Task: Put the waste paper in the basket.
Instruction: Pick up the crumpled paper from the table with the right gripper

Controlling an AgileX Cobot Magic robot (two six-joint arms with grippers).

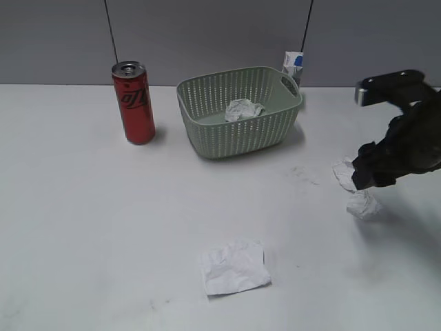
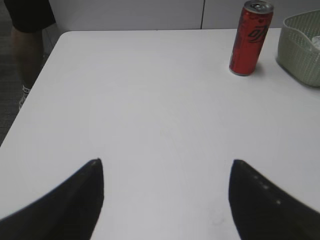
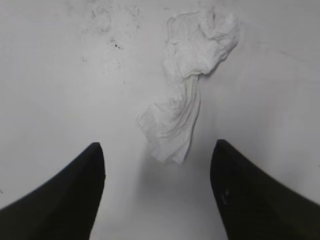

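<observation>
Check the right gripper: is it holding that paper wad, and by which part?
Nothing is held. The right gripper is open, its fingers still above the paper wad, which lies on the table untouched.

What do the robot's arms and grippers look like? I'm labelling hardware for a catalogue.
The right gripper and the left gripper each show two matte black, tapering, pointed fingers. The right arm is black and bulky, topped by a flat black bracket with a silvery end.

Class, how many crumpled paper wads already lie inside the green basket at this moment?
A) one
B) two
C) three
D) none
A: the exterior view shows a single wad inside the basket; the flat wad and the wad by the right gripper lie on the table.
</observation>
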